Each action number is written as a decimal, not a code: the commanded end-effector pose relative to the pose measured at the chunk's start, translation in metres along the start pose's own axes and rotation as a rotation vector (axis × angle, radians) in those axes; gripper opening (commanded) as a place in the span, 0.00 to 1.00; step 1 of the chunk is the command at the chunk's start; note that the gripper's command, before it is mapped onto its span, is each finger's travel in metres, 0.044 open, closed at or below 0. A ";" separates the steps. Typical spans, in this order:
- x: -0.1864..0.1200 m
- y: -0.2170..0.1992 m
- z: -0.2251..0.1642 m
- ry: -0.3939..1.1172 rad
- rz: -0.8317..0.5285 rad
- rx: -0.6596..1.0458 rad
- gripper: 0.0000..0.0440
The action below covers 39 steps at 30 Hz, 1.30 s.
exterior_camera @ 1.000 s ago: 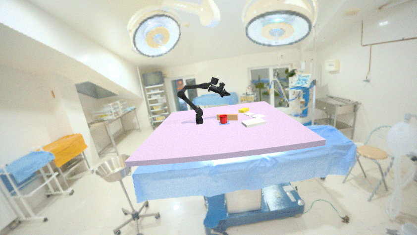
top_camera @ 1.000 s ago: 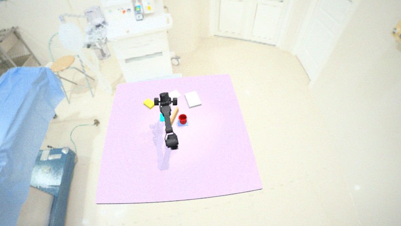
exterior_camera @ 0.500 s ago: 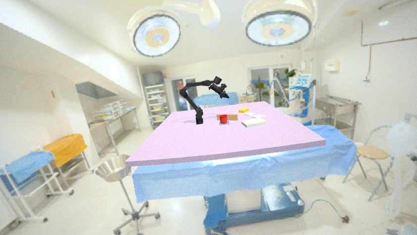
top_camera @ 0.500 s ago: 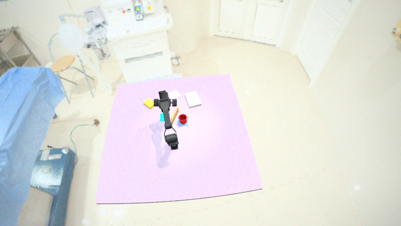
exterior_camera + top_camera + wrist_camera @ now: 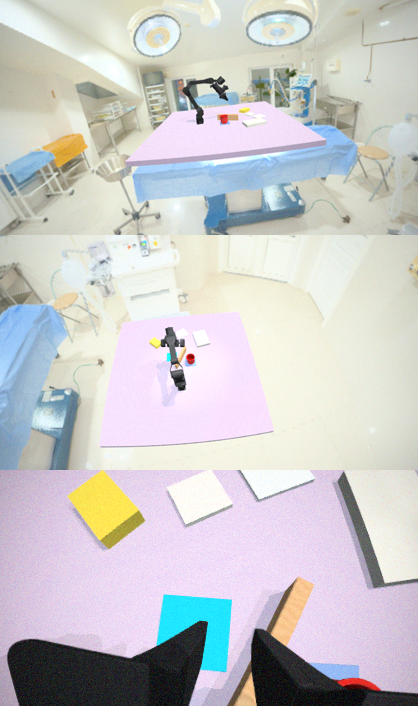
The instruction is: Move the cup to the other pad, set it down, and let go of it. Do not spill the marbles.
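Observation:
The red cup (image 5: 190, 359) (image 5: 224, 119) stands upright on the blue pad (image 5: 191, 365) (image 5: 224, 123) (image 5: 345, 671). Only its rim (image 5: 356, 682) shows at the bottom right in the wrist view. No marbles can be made out inside it. The cyan pad (image 5: 169, 357) (image 5: 192, 612) lies on the other side of the wooden bar, with nothing on it. My gripper (image 5: 227, 99) (image 5: 229, 633) points down at a slant, high above the table. Its fingers are partly open, with a narrow gap and nothing between them. In the wrist view the left fingertip overlaps the cyan pad.
The wooden bar (image 5: 181, 355) (image 5: 232, 117) (image 5: 295, 605) stands between the two pads. A yellow block (image 5: 155, 342) (image 5: 244, 110) (image 5: 105, 507), thin white tiles (image 5: 258, 116) (image 5: 200, 497) and a thick white slab (image 5: 201, 337) (image 5: 254, 122) (image 5: 390, 525) lie farther from the arm's base.

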<state>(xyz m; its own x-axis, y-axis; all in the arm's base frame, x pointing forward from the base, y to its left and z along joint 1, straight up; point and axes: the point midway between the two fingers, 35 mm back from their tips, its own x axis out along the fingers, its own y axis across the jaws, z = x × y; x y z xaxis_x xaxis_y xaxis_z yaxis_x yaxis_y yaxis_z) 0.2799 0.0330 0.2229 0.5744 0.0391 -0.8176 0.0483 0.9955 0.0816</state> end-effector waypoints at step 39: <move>0.017 -0.052 -0.050 0.573 -0.132 -0.126 0.27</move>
<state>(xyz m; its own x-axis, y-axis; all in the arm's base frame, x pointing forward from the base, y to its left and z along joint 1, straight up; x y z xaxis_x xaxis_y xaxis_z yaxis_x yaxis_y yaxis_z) 0.2478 -0.0090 0.1821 0.0699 -0.0700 -0.9951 -0.0196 0.9972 -0.0715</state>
